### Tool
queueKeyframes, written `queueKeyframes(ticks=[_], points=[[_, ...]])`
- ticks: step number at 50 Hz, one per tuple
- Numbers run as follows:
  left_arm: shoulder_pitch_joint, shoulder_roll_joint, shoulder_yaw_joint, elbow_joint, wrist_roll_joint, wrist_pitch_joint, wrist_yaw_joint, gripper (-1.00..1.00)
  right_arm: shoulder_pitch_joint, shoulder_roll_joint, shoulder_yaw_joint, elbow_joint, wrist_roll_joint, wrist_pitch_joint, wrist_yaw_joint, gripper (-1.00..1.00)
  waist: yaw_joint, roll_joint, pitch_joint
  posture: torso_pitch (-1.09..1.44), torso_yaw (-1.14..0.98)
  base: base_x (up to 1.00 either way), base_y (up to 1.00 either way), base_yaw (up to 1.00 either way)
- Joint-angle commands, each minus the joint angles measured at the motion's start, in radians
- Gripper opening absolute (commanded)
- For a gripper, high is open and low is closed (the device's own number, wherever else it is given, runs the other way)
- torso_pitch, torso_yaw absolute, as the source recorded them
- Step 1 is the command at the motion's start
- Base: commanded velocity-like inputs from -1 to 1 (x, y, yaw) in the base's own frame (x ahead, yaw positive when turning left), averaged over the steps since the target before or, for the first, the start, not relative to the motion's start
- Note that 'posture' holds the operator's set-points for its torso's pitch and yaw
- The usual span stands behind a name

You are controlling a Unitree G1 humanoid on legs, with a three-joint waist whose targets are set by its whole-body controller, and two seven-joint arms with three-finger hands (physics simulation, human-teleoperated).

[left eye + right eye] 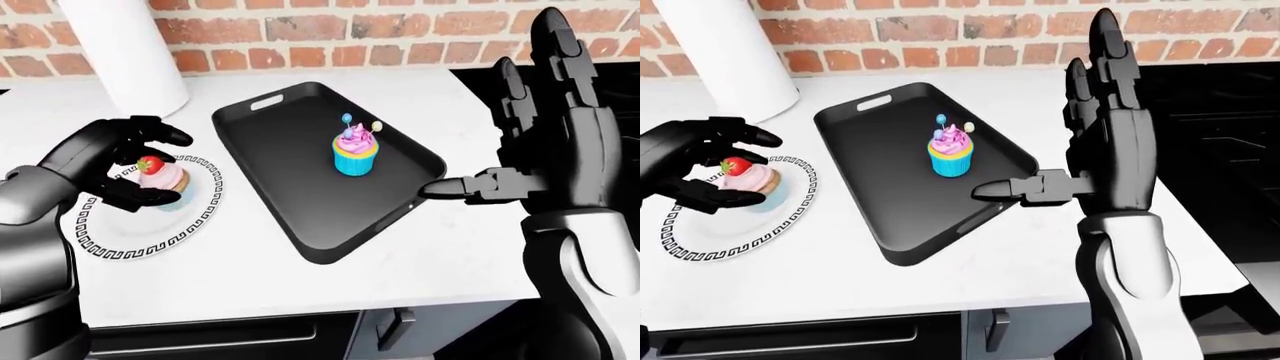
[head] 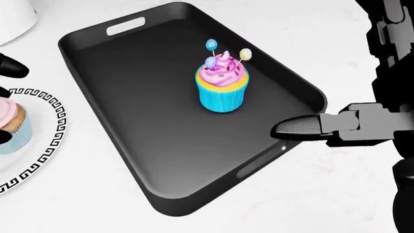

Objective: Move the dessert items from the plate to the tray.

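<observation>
A pink-frosted cupcake with a strawberry [image 1: 162, 178] sits on the white plate with a black key-pattern rim [image 1: 130, 244] at the left. My left hand [image 1: 176, 168] curls about this cupcake, fingers above and below it, not clearly closed. A blue-wrapped cupcake with pink frosting and candy picks [image 1: 355, 154] stands upright in the black tray [image 1: 285, 180], right of the plate. My right hand [image 1: 495, 120] is open and empty at the tray's right edge, fingers straight up, thumb [image 2: 301, 127] pointing left over the rim.
A white paper-towel roll [image 1: 125, 52] stands above the plate against the brick wall [image 1: 330, 30]. A black stove top [image 1: 1220, 105] lies at the right of the white counter [image 1: 440, 262]. The counter edge and a drawer handle [image 1: 395, 326] run along the bottom.
</observation>
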Motion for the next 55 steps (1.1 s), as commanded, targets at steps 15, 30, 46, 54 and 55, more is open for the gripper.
queueKeyframes(ticks=[15,30,46,54,55], points=[[-0.017,0.029,0.031,0.01,-0.006,-0.068,0.051,-0.18,-0.021,-0.009,-0.005,-0.035,0.003,-0.012,-0.009,1.0,-0.001,0.006,-0.02,0.0,0.0,0.0,0.0,0.0],[-0.055,0.027,0.014,0.02,0.009,-0.071,0.079,-0.54,-0.02,-0.012,-0.013,-0.041,0.007,-0.007,-0.01,1.0,-0.001,0.006,-0.02,0.0,0.0,0.0,0.0,0.0],[-0.292,0.048,-0.088,0.09,0.04,-0.021,0.077,-0.76,-0.017,-0.016,-0.015,-0.036,0.014,-0.016,-0.013,1.0,0.001,-0.001,-0.017,0.0,0.0,0.0,0.0,0.0],[-0.558,-0.028,-0.189,0.329,0.082,-0.1,0.115,-0.8,-0.006,-0.005,-0.003,-0.033,0.0,-0.03,-0.006,1.0,0.005,-0.01,-0.016,0.0,0.0,0.0,0.0,0.0],[-0.577,-0.035,-0.192,0.361,0.086,-0.118,0.123,-0.8,-0.005,-0.004,-0.001,-0.033,-0.003,-0.032,-0.006,1.0,0.006,-0.011,-0.016,0.0,0.0,0.0,0.0,0.0]])
